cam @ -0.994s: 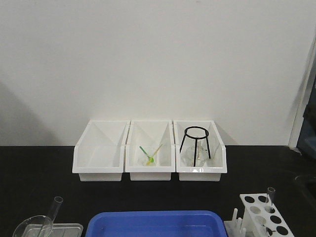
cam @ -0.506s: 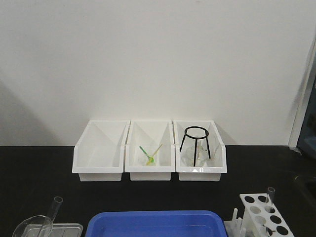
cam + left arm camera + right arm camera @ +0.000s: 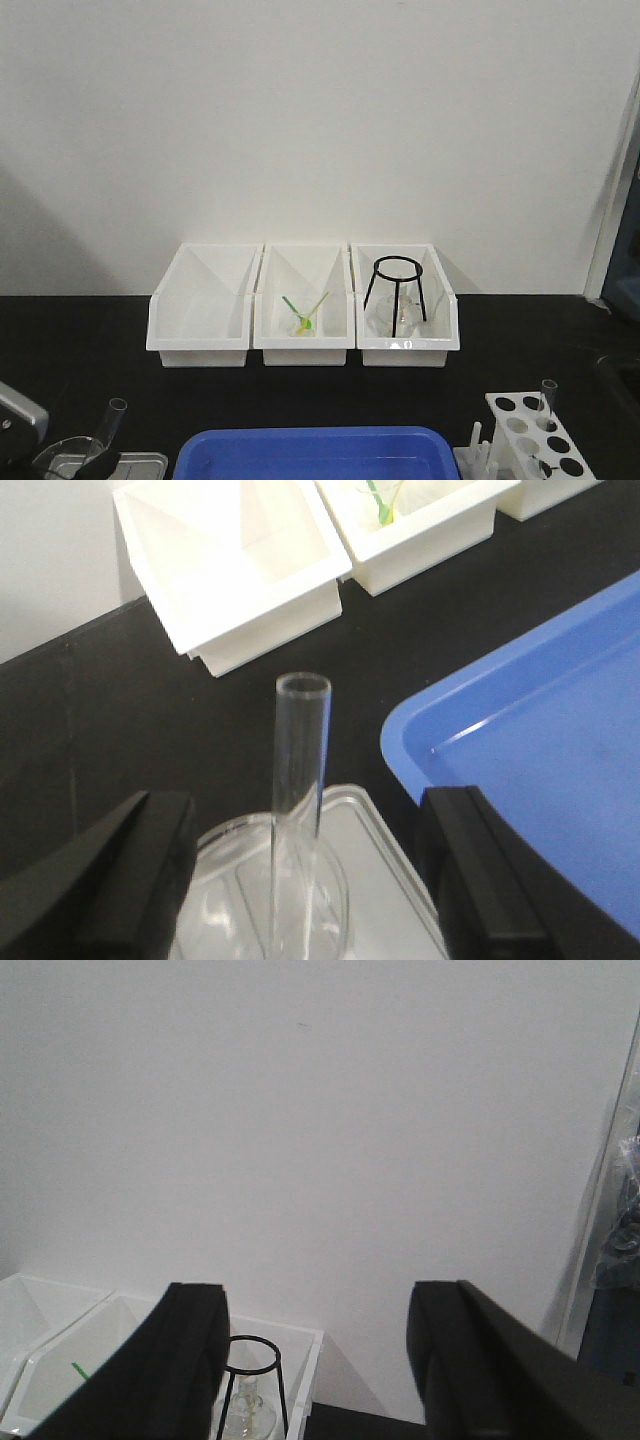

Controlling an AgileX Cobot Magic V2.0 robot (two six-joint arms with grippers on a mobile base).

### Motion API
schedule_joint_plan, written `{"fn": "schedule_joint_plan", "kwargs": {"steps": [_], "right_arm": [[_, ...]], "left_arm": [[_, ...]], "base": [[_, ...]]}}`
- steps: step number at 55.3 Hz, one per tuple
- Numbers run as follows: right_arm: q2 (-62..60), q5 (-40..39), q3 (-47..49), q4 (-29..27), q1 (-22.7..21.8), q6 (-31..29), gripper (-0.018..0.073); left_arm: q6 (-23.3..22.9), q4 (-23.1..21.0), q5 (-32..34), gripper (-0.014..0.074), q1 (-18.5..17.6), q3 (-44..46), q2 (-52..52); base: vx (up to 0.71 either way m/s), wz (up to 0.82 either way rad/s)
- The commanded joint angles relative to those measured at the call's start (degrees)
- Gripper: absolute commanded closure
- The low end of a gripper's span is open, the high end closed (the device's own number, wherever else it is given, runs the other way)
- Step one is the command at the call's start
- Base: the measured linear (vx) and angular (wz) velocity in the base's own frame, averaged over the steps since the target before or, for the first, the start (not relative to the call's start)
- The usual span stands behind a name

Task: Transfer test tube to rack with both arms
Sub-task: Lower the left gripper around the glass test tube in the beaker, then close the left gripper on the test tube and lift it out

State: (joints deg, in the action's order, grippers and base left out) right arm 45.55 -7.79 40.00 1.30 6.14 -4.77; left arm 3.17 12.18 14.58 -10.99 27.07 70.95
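Soft even light, faint shadow low on the wall (image 3: 320, 120), mild blur.

Gaps either side of test tube (image 3: 300, 750) within left gripper (image 3: 305, 815), blue tray (image 3: 540, 780) close alongside

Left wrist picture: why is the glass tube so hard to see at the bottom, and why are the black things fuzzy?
Left wrist view: the test tube is clear glass against the clear beaker, so its lower part blends in; the left gripper is too near the lens and blurs; the blue tray shows pale glare. Right wrist view: the right gripper looks soft-edged too.
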Motion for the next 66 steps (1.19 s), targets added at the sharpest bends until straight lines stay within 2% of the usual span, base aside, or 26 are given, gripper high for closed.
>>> {"fn": "schedule_joint_plan", "kwargs": {"steps": [1,12,26,34,50,59,66], "right_arm": [[-0.2,-4.5,2.0,0.3,-0.3,-0.4,0.0107],[-0.2,-4.5,2.0,0.3,-0.3,-0.6,0.0107],[-0.2,-4.5,2.0,0.3,-0.3,-0.6,0.0107],[-0.2,-4.5,2.0,0.3,-0.3,-0.6,0.0107],[-0.2,-4.5,2.0,0.3,-0.3,-0.6,0.0108],[-0.2,-4.5,2.0,0.3,-0.3,-0.6,0.0108],[-0.2,-4.5,2.0,0.3,-0.3,-0.6,0.0108]], "left_arm": [[-0.3,-0.4,5.8,0.0027,-0.3,3.9,2.6],[-0.2,-0.4,10.7,0.0027,-0.3,8.0,9.9],[-0.3,-0.4,11.5,0.007,-0.3,11.2,15.7],[-0.3,-0.4,12.7,0.0193,-0.3,11.1,15.5],[-0.3,-0.4,13.0,0.0607,-0.3,11.1,15.5],[-0.7,-0.4,14.0,0.0604,-0.3,11.1,14.3],[-4.7,-0.4,13.9,0.0604,-0.3,11.5,9.3]], "base": [[0.0,0.0],[0.0,0.0],[0.0,0.0],[0.0,0.0],[0.0,0.0],[0.0,0.0],[0.0,0.0]]}}
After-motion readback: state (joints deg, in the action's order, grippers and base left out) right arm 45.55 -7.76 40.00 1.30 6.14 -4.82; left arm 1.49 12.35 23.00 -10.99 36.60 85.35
